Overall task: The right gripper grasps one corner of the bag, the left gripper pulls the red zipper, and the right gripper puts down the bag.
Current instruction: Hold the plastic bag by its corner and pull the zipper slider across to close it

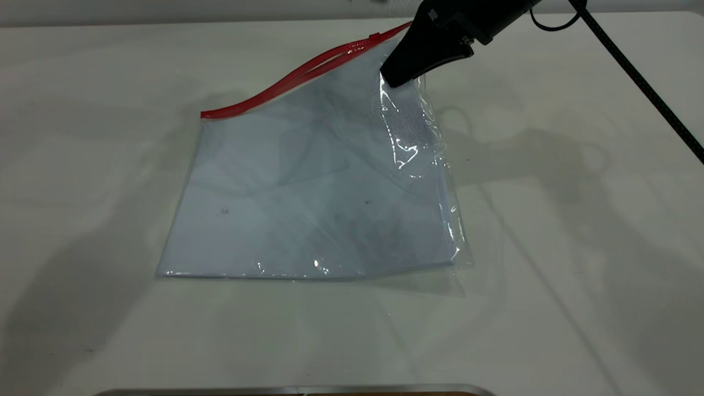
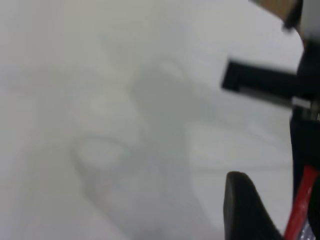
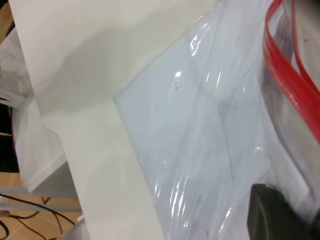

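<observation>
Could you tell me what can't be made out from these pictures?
- Right gripper: its grip on the bag is hidden by its own black body in the exterior view, and only one finger shows in the right wrist view.
- Left gripper: outside the exterior view; blurred and cut off by the edge in the left wrist view.
- Red zipper: its far end runs behind the right gripper.
- Slider: too small to place.

Under me lay a white table (image 1: pixel 577 231), its top mottled with soft grey shadows. At its near edge I saw a thin silvery metal strip (image 1: pixel 297 389) with something brown just in front of it. Beyond the table's side edge, my right wrist camera caught a wooden floor (image 3: pixel 30 222) with dark cables (image 3: pixel 35 210) trailing over it, near a pale lower surface (image 3: pixel 35 150).
</observation>
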### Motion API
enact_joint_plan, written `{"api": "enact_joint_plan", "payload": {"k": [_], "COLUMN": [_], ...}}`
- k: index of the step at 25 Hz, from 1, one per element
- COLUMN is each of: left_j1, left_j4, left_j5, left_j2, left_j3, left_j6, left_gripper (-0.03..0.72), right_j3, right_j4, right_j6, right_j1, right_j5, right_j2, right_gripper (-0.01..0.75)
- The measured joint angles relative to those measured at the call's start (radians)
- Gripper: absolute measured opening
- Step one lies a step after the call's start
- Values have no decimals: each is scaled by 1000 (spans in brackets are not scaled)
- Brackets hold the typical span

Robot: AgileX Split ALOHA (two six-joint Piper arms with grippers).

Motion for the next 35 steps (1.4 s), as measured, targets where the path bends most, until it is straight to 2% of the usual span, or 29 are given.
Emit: {"api": "enact_joint_plan", "payload": {"k": [6, 13, 17, 22, 35], "left_j1": [64, 22, 13, 13, 13], "left_j4": [14, 80, 96, 111, 112], "left_j5": [0, 0, 0, 0, 0], "left_j2": [3, 7, 7, 7, 7], "left_j3": [-19, -19, -19, -19, -19], "left_j6": [-57, -70, -72, -92, -150], "left_gripper": [376, 376, 376, 376, 376], "right_j3": [0, 0, 0, 0, 0], "right_j4": [3, 77, 93, 98, 101], "right_j6": [-97, -292, -367, -412, -433], "right_j1": [0, 0, 0, 1, 1], "right_j5": [32, 37, -26, -95, -134], "right_j2": [0, 0, 0, 0, 0], "right_gripper": [34, 34, 34, 34, 34]}}
